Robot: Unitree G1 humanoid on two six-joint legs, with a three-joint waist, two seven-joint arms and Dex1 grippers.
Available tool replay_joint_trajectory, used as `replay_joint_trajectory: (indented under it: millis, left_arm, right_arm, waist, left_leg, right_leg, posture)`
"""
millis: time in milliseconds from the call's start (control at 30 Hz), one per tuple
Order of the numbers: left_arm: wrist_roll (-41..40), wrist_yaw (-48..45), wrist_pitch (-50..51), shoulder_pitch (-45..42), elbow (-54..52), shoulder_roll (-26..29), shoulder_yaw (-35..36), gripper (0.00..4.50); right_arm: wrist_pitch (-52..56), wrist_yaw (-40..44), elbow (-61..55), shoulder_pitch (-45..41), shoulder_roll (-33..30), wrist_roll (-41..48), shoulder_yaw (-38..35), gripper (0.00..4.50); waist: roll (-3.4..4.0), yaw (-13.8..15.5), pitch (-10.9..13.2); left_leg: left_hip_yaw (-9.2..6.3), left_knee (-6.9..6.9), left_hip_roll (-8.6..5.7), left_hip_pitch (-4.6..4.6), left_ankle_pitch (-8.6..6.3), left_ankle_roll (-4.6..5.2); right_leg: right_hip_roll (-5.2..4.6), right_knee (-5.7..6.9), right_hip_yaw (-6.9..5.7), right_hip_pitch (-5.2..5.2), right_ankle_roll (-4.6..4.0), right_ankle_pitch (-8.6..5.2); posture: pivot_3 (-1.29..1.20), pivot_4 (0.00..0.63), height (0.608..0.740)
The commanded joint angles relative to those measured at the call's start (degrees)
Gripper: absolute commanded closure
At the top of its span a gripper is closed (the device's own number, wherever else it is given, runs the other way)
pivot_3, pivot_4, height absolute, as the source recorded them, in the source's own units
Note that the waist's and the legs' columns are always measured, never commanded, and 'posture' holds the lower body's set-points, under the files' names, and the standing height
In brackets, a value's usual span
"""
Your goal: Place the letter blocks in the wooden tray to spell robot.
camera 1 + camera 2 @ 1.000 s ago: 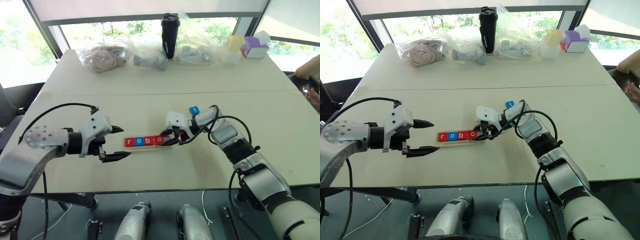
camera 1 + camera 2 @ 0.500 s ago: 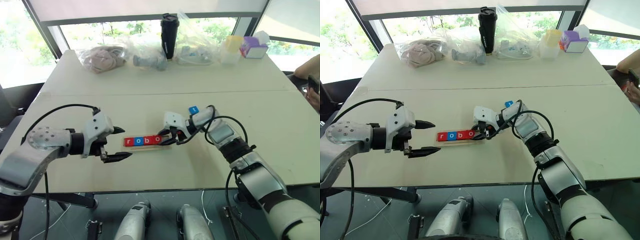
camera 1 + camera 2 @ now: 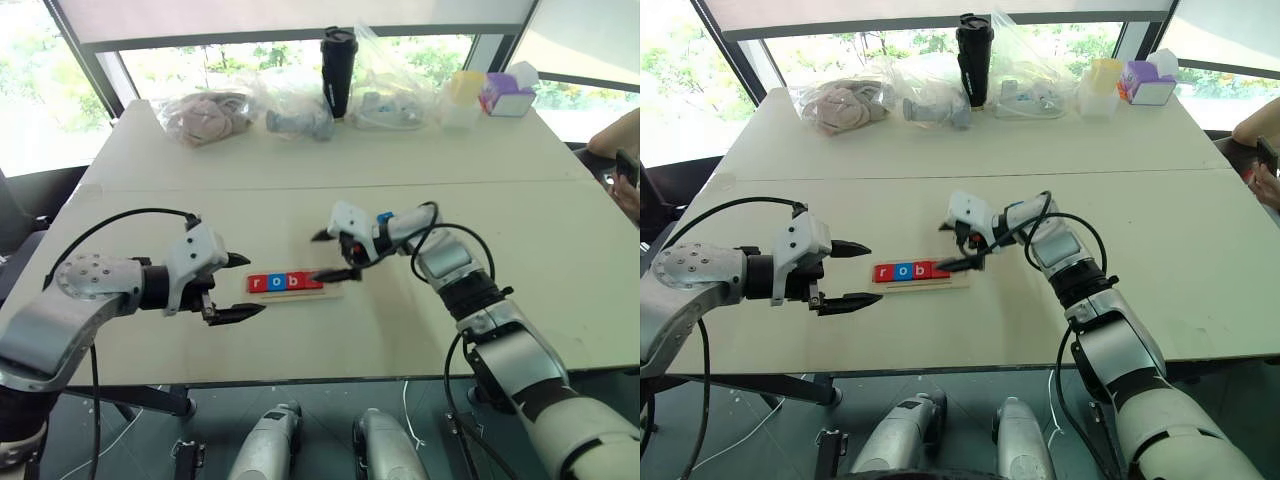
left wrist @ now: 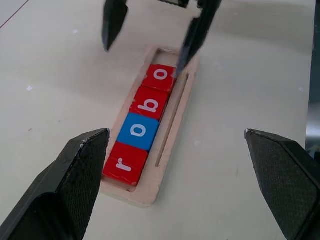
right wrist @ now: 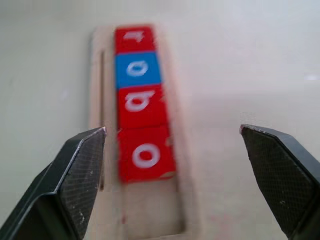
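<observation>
Pale laminate table [image 3: 330, 165] carries everything, with bagged clutter along its twelve o'clock edge. Near centre lies the wooden tray [image 4: 176, 107], its long axis running nine to three o'clock across the robot's front. Four letter blocks sit in it, touching end to end: a red r [image 4: 123, 164], a blue o [image 4: 138, 131], a red b [image 4: 152, 103] and a red o [image 4: 161, 76], read from the nine o'clock end. The slot at the three o'clock end is bare wood. A blue tile [image 3: 385, 217] peeks out on the table behind the right forearm, toward two o'clock of the tray; I take it for the t.

The right gripper [image 3: 334, 254] hangs over the tray's three o'clock end, jaws spread wide and holding nothing. The left gripper [image 3: 241, 285] hovers just off the nine o'clock end, jaws equally wide, also empty.

The step in hand looks like fetching that last tile. Done well, it means pinching the tile by two opposite edges, keeping its letter upright to match the row, lowering it flat into the free slot, and not nudging the red o sideways.
</observation>
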Motion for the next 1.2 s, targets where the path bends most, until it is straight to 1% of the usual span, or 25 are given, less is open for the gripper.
replay_joint_trajectory:
  millis: [33, 67, 133, 200, 267, 333, 400, 500, 633, 800, 1033, 1067, 1133, 1200]
  left_arm:
    - [-0.59, 0.37, -0.09, -0.67, -1.61, -0.07, 1.53, 0.00]
    - [-1.00, 0.52, 0.03, -0.80, -1.72, -0.31, 1.85, 0.00]
    - [-3.79, 1.54, 1.25, -2.43, -1.98, -2.05, 3.50, 0.00]
    - [-6.10, 2.39, 2.54, -3.59, -2.34, -3.23, 4.85, 0.00]
    - [-7.17, 3.18, 3.16, -4.58, -2.09, -4.01, 5.70, 0.00]
    - [-6.83, 3.91, 2.66, -5.53, -0.83, -4.68, 5.69, 0.00]
    - [-5.33, 4.54, 1.03, -7.03, 1.20, -5.80, 4.47, 0.00]
    - [-0.63, 5.01, -2.84, -9.85, 5.20, -7.70, 0.44, 0.00]
    - [5.07, 6.28, -8.13, -14.81, 12.74, -11.67, -3.49, 0.00]
    - [9.02, 7.67, -12.82, -17.90, 18.51, -15.16, -4.08, 0.00]
    - [9.35, 7.63, -12.99, -17.00, 17.61, -15.96, -3.28, 0.00]
    - [9.35, 7.73, -12.89, -16.91, 17.43, -16.00, -3.19, 0.00]
    - [9.33, 7.79, -12.73, -16.78, 17.20, -16.01, -3.05, 0.00]
    - [9.31, 7.74, -12.65, -16.69, 17.06, -15.97, -2.96, 0.00]
  right_arm:
    - [1.29, -6.73, -3.12, -1.99, 0.07, 1.58, -5.16, 0.09]
    - [2.76, -11.14, -3.18, -2.14, 0.06, 1.20, -7.15, 0.09]
    - [8.22, -22.71, -4.16, -1.89, 0.18, 0.97, -12.85, 0.09]
    - [13.52, -29.49, -6.06, -1.23, 0.40, 1.15, -15.94, 0.09]
    - [21.85, -37.08, -11.25, 1.18, 0.87, 0.50, -19.20, 0.09]
    - [27.07, -41.39, -16.51, 3.98, 1.21, 0.04, -20.36, 0.09]
    - [29.08, -43.88, -19.00, 6.31, 1.61, -0.10, -20.37, 0.09]
    - [29.11, -46.41, -17.87, 7.90, 2.32, -0.07, -20.18, 0.09]
    - [26.96, -47.85, -11.81, 6.12, 3.06, -0.66, -18.76, 0.09]
    - [24.78, -48.30, -4.25, 3.45, 3.61, 0.01, -18.94, 0.09]
    - [21.37, -48.31, 3.52, 2.42, 5.20, -0.44, -17.75, 0.09]
    - [20.65, -48.57, 4.98, 2.03, 5.51, -0.32, -18.01, 0.31]
    - [19.48, -48.67, 7.08, 1.35, 6.01, 0.18, -18.58, 0.93]
    - [18.79, -48.54, 8.48, 0.77, 6.19, 0.30, -18.71, 1.88]
  waist:
    - [0.00, 0.02, 0.00]
    - [0.00, 0.05, 0.00]
    - [0.00, 0.31, 0.00]
    - [-0.01, 0.41, -0.01]
    - [-0.01, 0.30, -0.01]
    - [-0.01, 0.26, -0.01]
    - [0.02, 0.11, -0.03]
    - [0.02, -0.17, -0.02]
    - [0.02, -0.09, -0.02]
    - [0.01, -0.10, -0.02]
    - [0.02, -0.30, -0.02]
    - [0.01, -0.33, -0.02]
    - [0.01, -0.32, -0.02]
    - [0.01, -0.29, -0.02]
  left_leg:
    - [0.00, 0.00, 0.00, 0.00, 0.00, 0.00]
    - [0.00, 0.00, 0.00, 0.00, 0.00, -0.01]
    - [0.00, 0.00, 0.01, 0.00, 0.01, -0.01]
    - [-0.03, 0.01, 0.00, -0.03, 0.03, -0.05]
    - [-0.02, 0.01, -0.01, -0.03, 0.03, -0.05]
    - [-0.03, -0.03, 0.00, -0.03, 0.05, -0.02]
    - [-0.03, -0.07, 0.00, -0.02, 0.09, 0.04]
    - [0.02, -0.07, 0.01, 0.00, 0.13, 0.05]
    - [0.05, -0.01, 0.03, 0.03, 0.19, 0.03]
    - [0.07, 0.02, 0.03, 0.01, 0.20, 0.03]
    - [0.07, -0.01, 0.03, 0.02, 0.20, 0.03]
    - [0.07, 0.00, 0.03, 0.02, 0.20, 0.03]
    - [0.07, 0.02, 0.05, 0.04, 0.21, 0.01]
    - [0.07, 0.03, 0.08, 0.05, 0.22, 0.00]
  right_leg:
    - [0.00, 0.02, 0.00, 0.00, 0.00, 0.00]
    - [0.00, 0.03, 0.00, -0.01, 0.00, 0.00]
    - [0.00, 0.04, 0.00, -0.02, -0.01, -0.01]
    - [-0.01, 0.08, 0.00, -0.06, -0.02, -0.01]
    - [-0.01, 0.09, 0.02, -0.06, -0.03, -0.01]
    - [-0.02, 0.12, 0.02, -0.07, -0.03, -0.01]
    - [-0.02, 0.14, 0.02, -0.08, -0.04, -0.02]
    - [-0.01, 0.17, 0.02, -0.08, -0.04, -0.02]
    - [0.05, 0.18, 0.02, -0.02, -0.08, 0.02]
    - [0.05, 0.18, 0.02, -0.03, -0.08, 0.05]
    - [0.05, 0.21, 0.02, -0.04, -0.07, 0.06]
    - [0.06, 0.23, 0.02, -0.04, -0.07, 0.06]
    - [0.08, 0.22, 0.02, -0.02, -0.09, 0.07]
    - [0.12, 0.23, 0.02, -0.01, -0.11, 0.08]
  posture:
    - [0.00, 0.150, 0.740]
    - [0.00, 0.150, 0.740]
    - [0.00, 0.150, 0.740]
    - [0.00, 0.150, 0.740]
    - [0.00, 0.150, 0.740]
    - [0.00, 0.150, 0.740]
    - [0.00, 0.150, 0.740]
    - [0.00, 0.150, 0.740]
    - [0.00, 0.150, 0.740]
    - [0.00, 0.150, 0.740]
    - [0.00, 0.150, 0.740]
    - [0.00, 0.150, 0.740]
    - [0.00, 0.150, 0.740]
    - [0.00, 0.150, 0.740]
